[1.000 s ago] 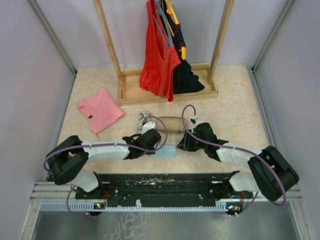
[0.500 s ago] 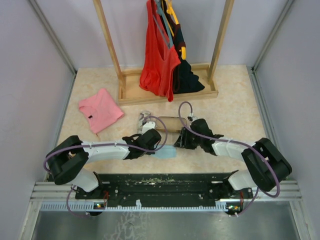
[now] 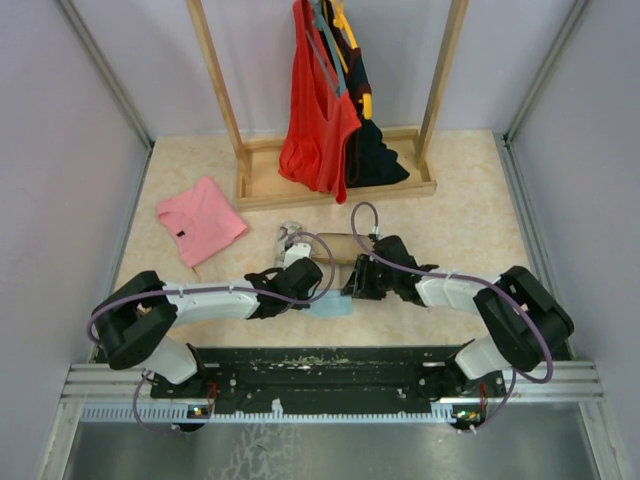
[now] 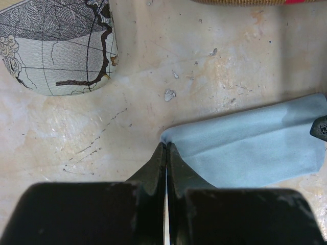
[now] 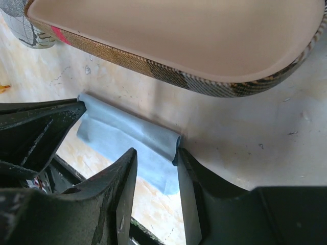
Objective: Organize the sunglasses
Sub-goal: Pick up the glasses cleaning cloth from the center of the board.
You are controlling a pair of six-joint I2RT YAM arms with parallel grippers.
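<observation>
- Left gripper (image 4: pixel 166 148): pressed together, pinching the corner of the cloth (image 4: pixel 255 148); right gripper (image 5: pixel 155 153) is spread astride the cloth's folded opposite edge.
- The sunglasses show in no view. The case (image 5: pixel 179 30) lies open and its visible lining is bare, so storing them looks undone.
- The case is just beyond the cloth, with a printed cup (image 4: pixel 61 46) near on the left. The table (image 3: pixel 470 220) is open to the right, and the rack (image 3: pixel 265 190) is well behind.

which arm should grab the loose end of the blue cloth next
Right. The right gripper stands open astride the blue cloth at its raised fold, beside the case. The left gripper is shut on the cloth's other end, so it is occupied.
</observation>
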